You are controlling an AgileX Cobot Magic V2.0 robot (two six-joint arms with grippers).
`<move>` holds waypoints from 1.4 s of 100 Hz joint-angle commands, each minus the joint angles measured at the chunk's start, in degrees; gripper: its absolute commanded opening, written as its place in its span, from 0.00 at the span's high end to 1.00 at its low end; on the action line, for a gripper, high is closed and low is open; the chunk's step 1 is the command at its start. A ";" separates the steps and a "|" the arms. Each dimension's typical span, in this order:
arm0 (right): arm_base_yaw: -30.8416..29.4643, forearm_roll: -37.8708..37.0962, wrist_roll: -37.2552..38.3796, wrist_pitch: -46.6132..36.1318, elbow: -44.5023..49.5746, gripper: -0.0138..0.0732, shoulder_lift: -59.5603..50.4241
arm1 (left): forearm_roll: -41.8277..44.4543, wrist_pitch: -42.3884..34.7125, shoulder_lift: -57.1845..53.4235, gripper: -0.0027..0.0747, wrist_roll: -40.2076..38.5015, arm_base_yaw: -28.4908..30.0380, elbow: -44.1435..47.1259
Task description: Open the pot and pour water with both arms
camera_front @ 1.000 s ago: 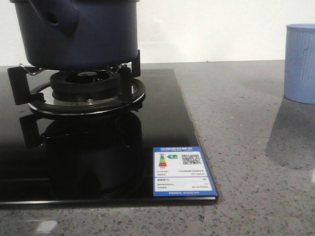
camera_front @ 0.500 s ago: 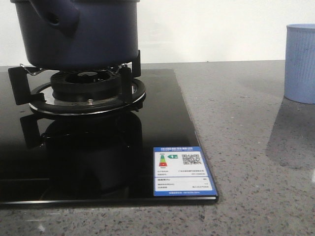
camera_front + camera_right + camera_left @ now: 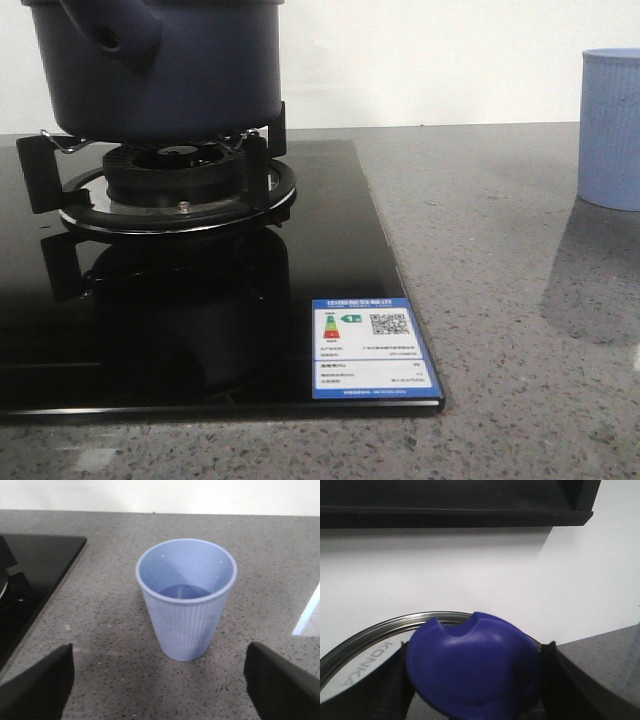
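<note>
The dark navy pot (image 3: 190, 70) sits on the gas burner (image 3: 175, 185) at the far left, its tubular stub (image 3: 115, 35) facing the camera; its top is cut off by the frame. My left gripper (image 3: 472, 680) is shut on the blue knob (image 3: 472, 665) of a glass lid with a steel rim (image 3: 365, 635). Whether the lid rests on the pot cannot be told. My right gripper (image 3: 160, 690) is open and empty, its fingers (image 3: 40, 685) wide apart just short of the pale blue ribbed cup (image 3: 186, 597), which holds some water. Neither gripper shows in the front view.
The black glass hob (image 3: 330, 250) carries a blue energy sticker (image 3: 372, 347) at its near right corner. The cup (image 3: 610, 130) stands on the grey speckled counter (image 3: 520, 300) at the far right. A white wall is behind.
</note>
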 commanded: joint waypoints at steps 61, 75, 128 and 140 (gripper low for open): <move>4.61 0.29 1.24 -39.54 8.09 0.15 19.71 | -0.71 -5.19 -1.98 0.45 0.00 -0.24 -2.19; 5.75 0.29 1.61 -47.68 8.09 0.15 24.80 | -0.71 -5.45 -1.98 0.45 0.00 -0.24 -2.19; 5.75 0.29 1.68 -52.84 1.57 0.19 37.90 | -0.71 -5.97 -1.98 0.45 0.00 -0.24 -2.19; 5.75 0.29 1.68 -53.13 1.57 0.35 37.88 | -0.71 -6.07 -1.98 0.45 0.00 -0.24 -2.19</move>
